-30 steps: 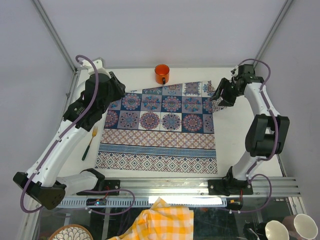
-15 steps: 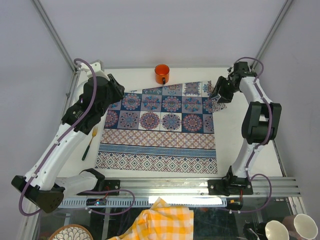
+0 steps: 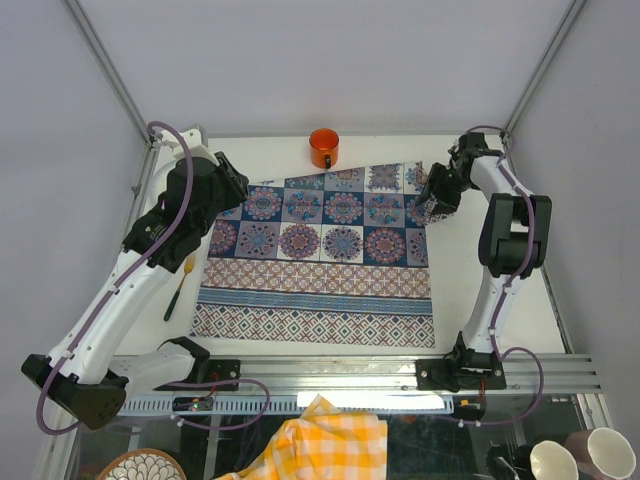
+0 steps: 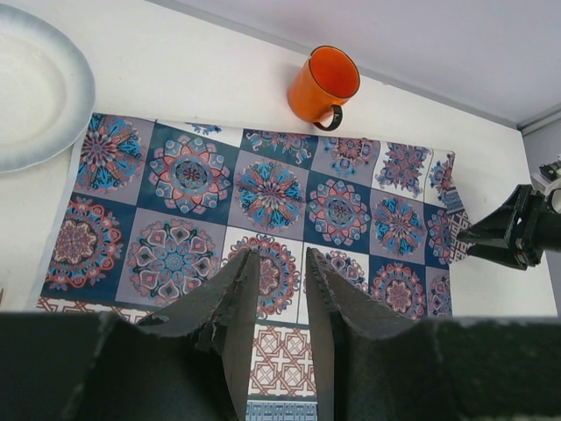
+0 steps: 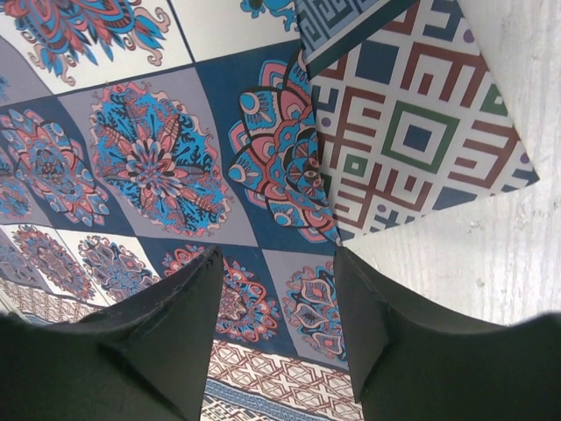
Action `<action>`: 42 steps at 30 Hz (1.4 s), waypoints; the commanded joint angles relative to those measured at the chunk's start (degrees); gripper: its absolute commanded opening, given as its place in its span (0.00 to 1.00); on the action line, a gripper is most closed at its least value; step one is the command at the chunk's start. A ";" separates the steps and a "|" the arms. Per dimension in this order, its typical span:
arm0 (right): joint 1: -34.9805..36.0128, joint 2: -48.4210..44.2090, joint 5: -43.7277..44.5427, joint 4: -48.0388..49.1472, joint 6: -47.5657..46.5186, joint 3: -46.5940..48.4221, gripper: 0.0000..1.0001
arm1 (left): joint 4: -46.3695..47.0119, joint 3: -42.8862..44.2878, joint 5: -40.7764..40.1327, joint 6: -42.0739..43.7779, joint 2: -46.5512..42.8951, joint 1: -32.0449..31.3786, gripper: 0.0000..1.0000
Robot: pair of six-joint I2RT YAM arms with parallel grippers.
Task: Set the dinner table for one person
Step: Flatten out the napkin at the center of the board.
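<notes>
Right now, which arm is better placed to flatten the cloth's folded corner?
Right. The right claw hangs open at the folded corner; the left claw is at the opposite end of the cloth.

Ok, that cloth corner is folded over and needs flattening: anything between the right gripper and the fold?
Nothing visible. The right gripper hangs open right at the folded corner; the orange mug stands well to its left, beyond the far edge of the cloth.

I noted a patterned cloth (image 3: 320, 250) lying spread out, its far right corner (image 5: 412, 123) folded over. An orange mug (image 3: 323, 148) stood just beyond its far edge. A fork (image 3: 178, 288) lay beside its left edge, and a white plate (image 4: 31, 88) sat near its far left corner.
</notes>
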 commanded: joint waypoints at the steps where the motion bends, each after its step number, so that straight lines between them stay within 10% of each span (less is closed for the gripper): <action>1: 0.39 1.05 0.67 3.65 -0.77 1.79 0.56 | 2.47 -0.60 -0.59 -0.84 -1.90 0.59 0.29; 19: 1.17 5.24 0.37 7.50 -1.18 2.38 0.55 | 2.48 -2.37 -0.79 -1.24 -3.51 0.59 0.30; 24: 2.27 5.47 -0.55 8.75 -1.52 2.42 0.35 | 2.55 -2.74 -0.57 -1.40 -3.26 0.58 0.31; 28: 2.76 4.48 -3.19 10.23 -1.90 1.99 0.01 | 2.51 -3.26 -0.45 -1.48 -3.11 0.59 0.31; 42: 3.01 -15.23 -3.01 8.75 -1.80 0.33 0.00 | 2.48 -5.77 -4.61 -2.04 0.43 0.58 0.31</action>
